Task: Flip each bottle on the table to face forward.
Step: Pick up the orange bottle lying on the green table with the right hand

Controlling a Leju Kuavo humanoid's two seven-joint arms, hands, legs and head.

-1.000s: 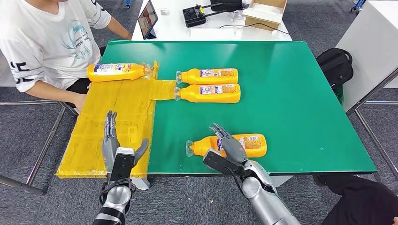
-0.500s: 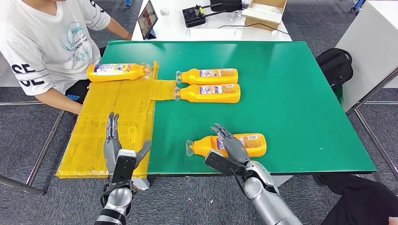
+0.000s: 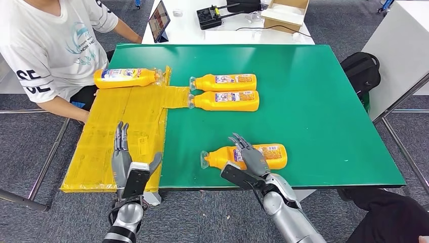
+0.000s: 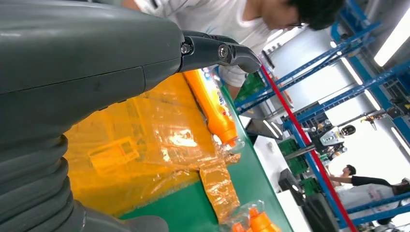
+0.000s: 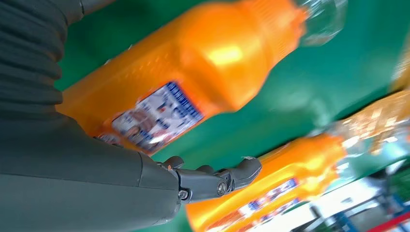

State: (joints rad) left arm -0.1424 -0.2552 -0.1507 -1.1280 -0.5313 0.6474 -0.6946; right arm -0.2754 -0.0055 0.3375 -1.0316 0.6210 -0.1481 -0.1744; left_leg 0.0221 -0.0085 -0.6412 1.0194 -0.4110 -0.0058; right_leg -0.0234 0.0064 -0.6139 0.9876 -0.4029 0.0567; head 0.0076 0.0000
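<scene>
On the green table: four orange bottles lie on their sides, three with caps pointing toward my left and one toward my right.
Near bottle: the nearest bottle (image 3: 248, 156) lies close to the table's front edge, right under my right hand (image 3: 249, 158); the right wrist view shows a printed label on its side.
Right hand: fingers spread above that bottle, apparently holding nothing. Whether they touch the plastic I cannot tell.
Left hand: my left hand (image 3: 124, 162) hovers over the yellow sheet (image 3: 101, 147) at the table's left side, fingers straight and apart, holding nothing.
Paired bottles: two bottles (image 3: 225, 91) lie side by side and touching near the table's middle, labels up.
Far bottle: the fourth bottle (image 3: 126, 77) rests at the far end of the yellow sheet, near a seated person (image 3: 45, 50) in a white shirt.
Progress: I judge the work early or midway. The near bottle is the one in hand, not yet gripped or turned. Which of the other three already face forward I cannot say for sure from their labels.
</scene>
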